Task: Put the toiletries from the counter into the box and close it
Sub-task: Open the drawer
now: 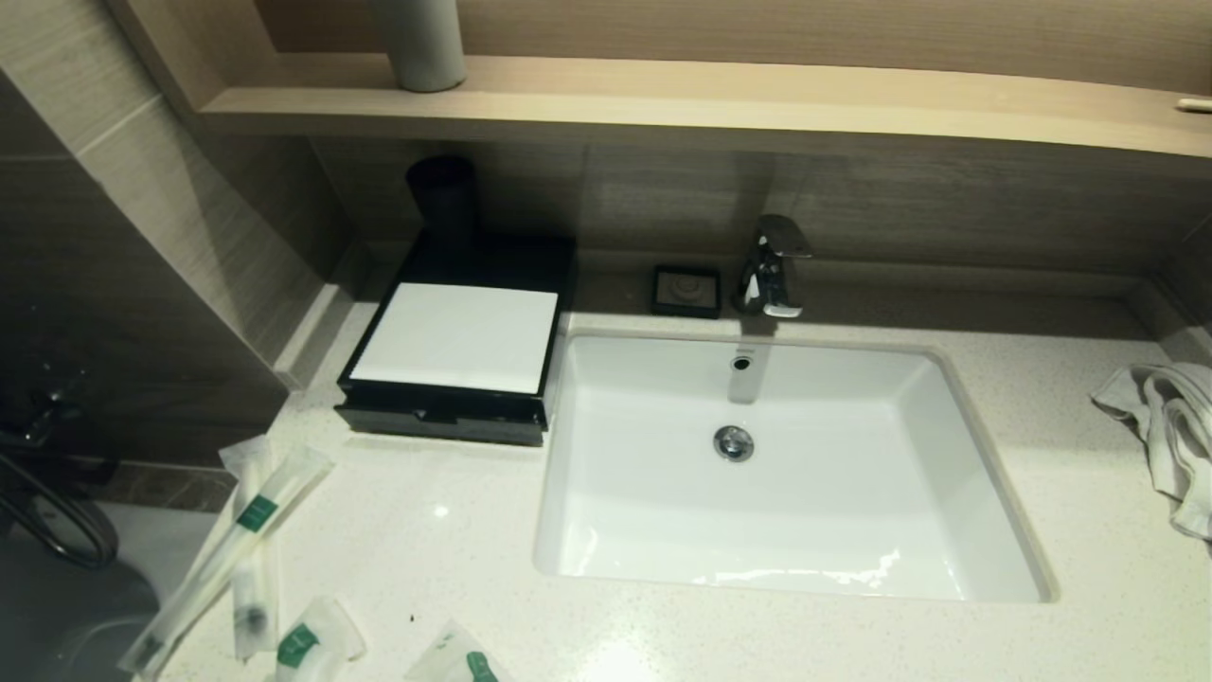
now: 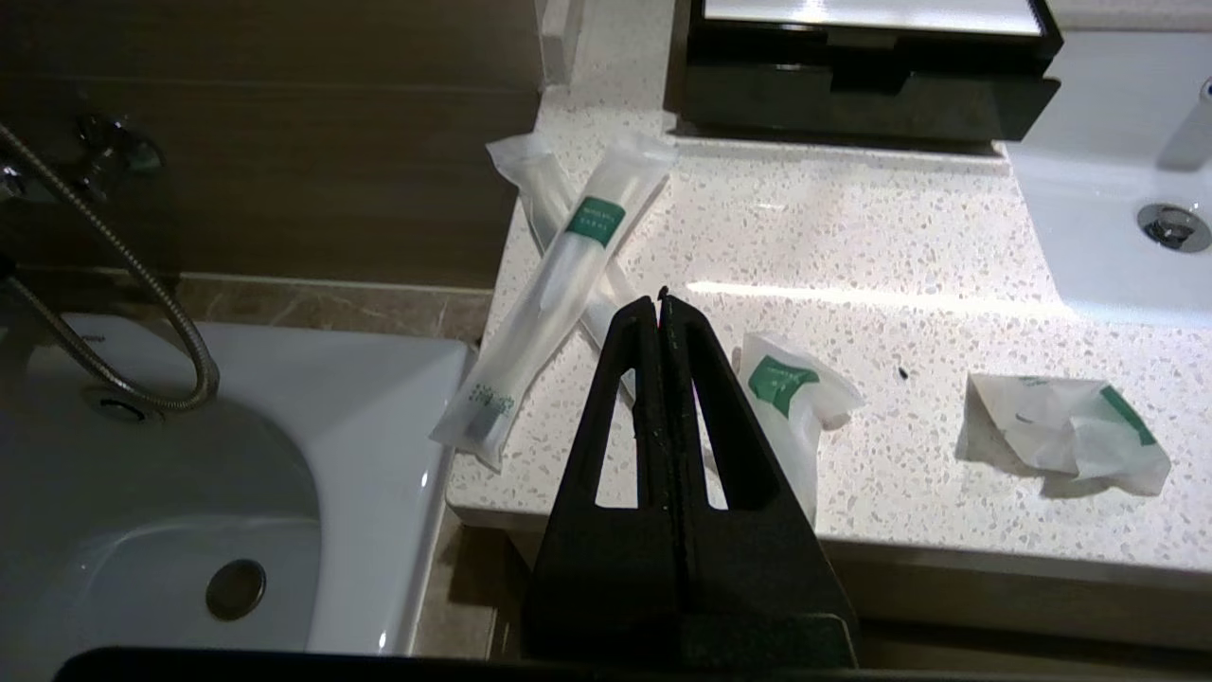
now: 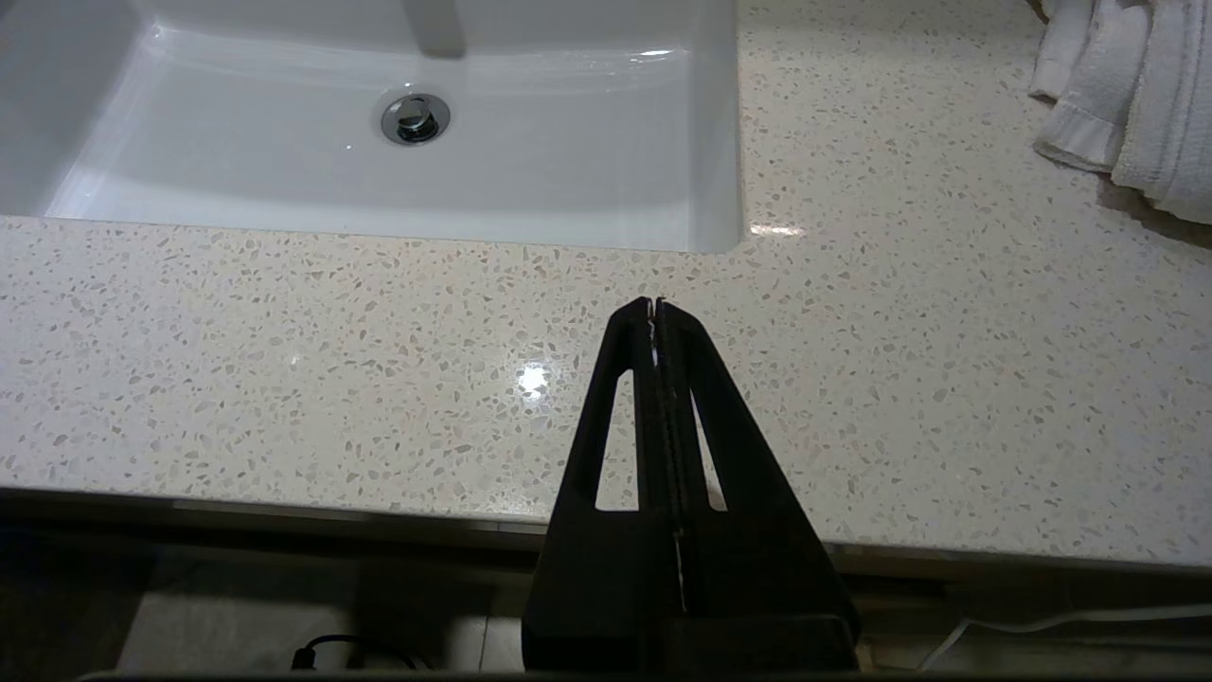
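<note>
We see the speckled cream counter [image 1: 454, 559] from above, with its white rectangular sink basin [image 1: 786, 474] set in the middle and a chrome faucet [image 1: 772, 265] behind it. The black box [image 1: 454, 355], with its white top panel, stands on the counter just beside the basin's left edge, against the back wall; its front drawer [image 2: 866, 95] is slightly open. A dark cylindrical cup [image 1: 442, 199] stands behind the box, and a small black square dish [image 1: 686, 289] sits between the box and the faucet.

The toiletries lie at the near left corner of the counter, in front of the box and apart from it. Two long sachets [image 1: 237, 545] cross one another, the upper one bearing a green label, its lower end overhanging the counter's left edge. Near them lie a short pouch [image 2: 791, 398] and, further toward the basin, a crumpled pouch [image 2: 1065, 431], both with green labels.

We see the left hand [image 2: 661, 301] held off the counter's front edge, above the short pouch and the crossed sachets, its two black fingers [image 2: 625, 398] pressed together with nothing between them. The right hand [image 3: 655, 305] is likewise held off the front edge, before the basin's right corner, its fingers closed against each other and empty.

A white cloth towel [image 1: 1169, 436] lies crumpled at the counter's far right. A light wooden shelf [image 1: 720, 99] runs along the wall above, carrying a pale cylindrical vessel [image 1: 421, 47].
</note>
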Controlling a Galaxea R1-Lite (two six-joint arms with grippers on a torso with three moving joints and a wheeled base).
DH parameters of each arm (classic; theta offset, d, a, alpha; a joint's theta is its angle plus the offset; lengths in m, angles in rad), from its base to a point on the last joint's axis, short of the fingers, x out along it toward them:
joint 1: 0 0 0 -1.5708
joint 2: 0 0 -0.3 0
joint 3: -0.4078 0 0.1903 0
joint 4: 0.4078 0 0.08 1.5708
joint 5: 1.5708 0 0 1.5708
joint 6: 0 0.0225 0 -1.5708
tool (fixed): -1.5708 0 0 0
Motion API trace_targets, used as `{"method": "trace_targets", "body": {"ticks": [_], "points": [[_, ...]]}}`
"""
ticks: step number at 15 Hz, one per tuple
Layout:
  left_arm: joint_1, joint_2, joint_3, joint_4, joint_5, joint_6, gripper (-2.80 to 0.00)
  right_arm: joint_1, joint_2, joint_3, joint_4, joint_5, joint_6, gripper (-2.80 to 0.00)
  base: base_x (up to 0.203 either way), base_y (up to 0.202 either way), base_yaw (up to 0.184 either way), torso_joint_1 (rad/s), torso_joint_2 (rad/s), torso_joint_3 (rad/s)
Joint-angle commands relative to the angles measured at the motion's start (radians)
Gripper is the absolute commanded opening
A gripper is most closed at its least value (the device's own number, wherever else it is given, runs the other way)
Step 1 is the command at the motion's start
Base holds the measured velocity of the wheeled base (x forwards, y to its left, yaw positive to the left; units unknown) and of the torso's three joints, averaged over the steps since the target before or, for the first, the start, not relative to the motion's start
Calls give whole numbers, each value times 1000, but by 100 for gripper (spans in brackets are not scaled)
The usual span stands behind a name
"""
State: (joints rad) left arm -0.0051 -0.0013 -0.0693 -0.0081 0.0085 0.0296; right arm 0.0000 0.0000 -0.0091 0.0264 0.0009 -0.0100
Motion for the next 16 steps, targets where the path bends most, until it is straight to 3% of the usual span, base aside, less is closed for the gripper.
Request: {"method": "trace_targets", "body": {"ticks": [1, 4, 9, 16], "points": [[1, 1, -59, -1, 5, 0, -280, 0, 0, 0, 0, 1, -1, -280, 0, 0, 0, 0, 0, 0], [1, 1, -171, 31, 6, 2, -280, 0, 0, 0, 0, 1, 0, -280, 0, 0, 0, 0, 0, 0], [1, 23, -412, 239, -14, 3, -280, 0, 0, 0, 1, 1, 0, -280, 0, 0, 0, 0, 0, 0], [-1, 381, -538, 229, -20, 1, -280, -1, 0, 0, 0, 1, -1, -280, 0, 0, 0, 0, 0, 0]]}}
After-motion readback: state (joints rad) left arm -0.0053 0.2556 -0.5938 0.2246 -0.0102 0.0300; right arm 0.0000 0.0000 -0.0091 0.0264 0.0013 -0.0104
